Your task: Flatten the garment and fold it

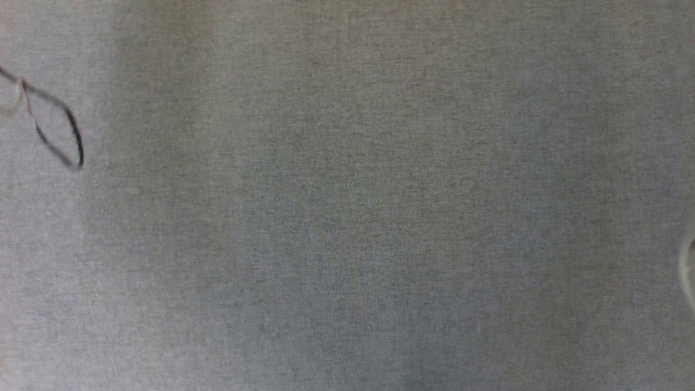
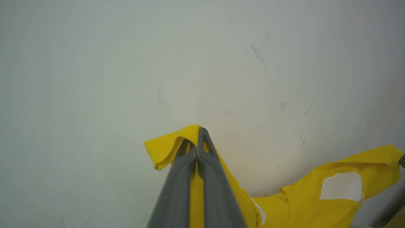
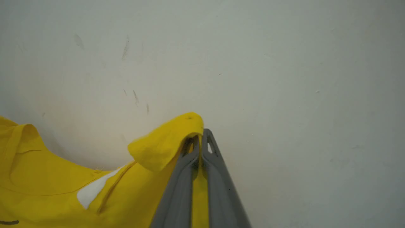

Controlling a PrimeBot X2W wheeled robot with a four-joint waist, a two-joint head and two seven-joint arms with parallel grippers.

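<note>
**Left gripper** (image 2: 198, 136): the two grey fingers are pressed together with no gap. They pinch a fold of yellow cloth, which curls over the fingertips and shows again in the slot between the fingers lower down.

**Right gripper** (image 3: 202, 139): the fingers are likewise pressed together and clamp another yellow fold. This fold flops over to the left of the tips in the right wrist view, and a strip of yellow shows between the fingers.

**Garment** (image 2: 297, 205): a bright yellow T-shirt, held at two points and sagging between them.
- In the left wrist view it trails from the fingers to the lower right, with a white patch (image 2: 341, 186) on the far part.
- In the right wrist view the garment (image 3: 47, 180) runs to the lower left. There it shows a slanting white patch (image 3: 93, 190) beside a seam and a small black mark (image 3: 9, 222) at the bottom edge.
- The printed front cannot be made out.

**Backdrop, both wrist views**: a pale surface (image 2: 110, 69) with faint scuff marks (image 2: 258, 53). Whether the cloth touches it cannot be told.

**Head view**:
- grey woven surface (image 1: 347, 217)
- thin dark cable loop (image 1: 68, 136) at the upper left
- pale blurred object (image 1: 688, 271) at the right edge, too indistinct to identify
</note>
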